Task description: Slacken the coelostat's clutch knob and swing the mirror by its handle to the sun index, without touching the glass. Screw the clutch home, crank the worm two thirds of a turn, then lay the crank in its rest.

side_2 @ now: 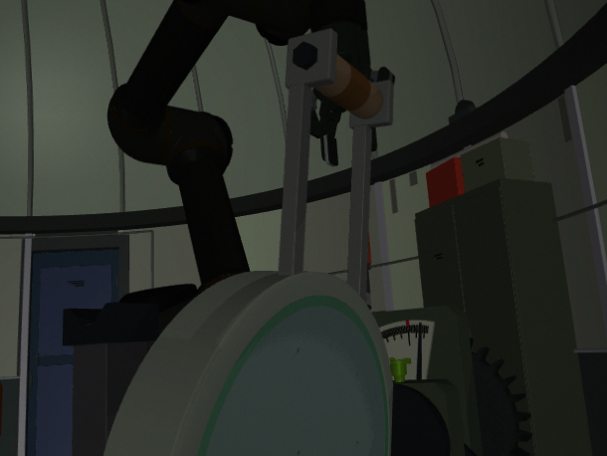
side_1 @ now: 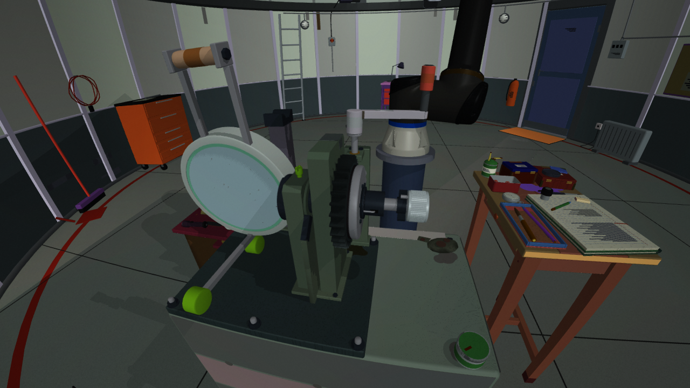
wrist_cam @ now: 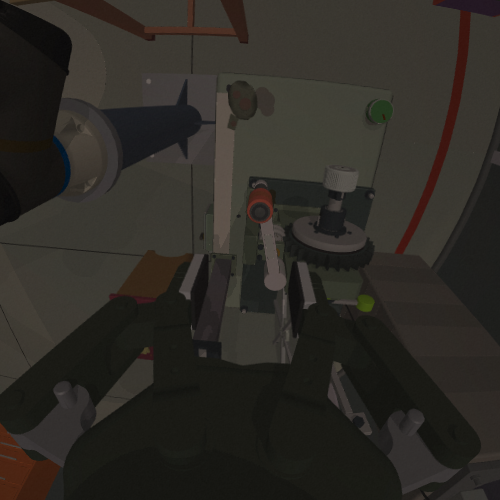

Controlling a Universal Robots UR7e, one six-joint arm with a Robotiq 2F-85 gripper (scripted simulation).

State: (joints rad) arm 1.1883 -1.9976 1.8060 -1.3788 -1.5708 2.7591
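Note:
The coelostat stands on a grey-green pedestal in the middle of the dome room, its round mirror (side_1: 233, 187) facing left. The tan-gripped handle (side_1: 195, 57) tops two bars above the mirror. The knurled white clutch knob (side_1: 417, 206) sticks out to the right of the toothed wheel (side_1: 340, 201). The crank (side_1: 390, 114), with its orange grip (side_1: 427, 78) upright, sits on the worm shaft above the frame. My gripper (wrist_cam: 248, 295) hangs high above the crank, open and holding nothing. The pointer stands right of the red mark on the scale (side_2: 406, 332).
An orange drawer cabinet (side_1: 155, 127) stands at the left wall. A wooden table (side_1: 559, 227) with boxes, tools and an open logbook stands right of the pedestal. A green tin (side_1: 471, 350) sits on the pedestal's near corner. The arm's base (side_1: 405, 174) rises behind the coelostat.

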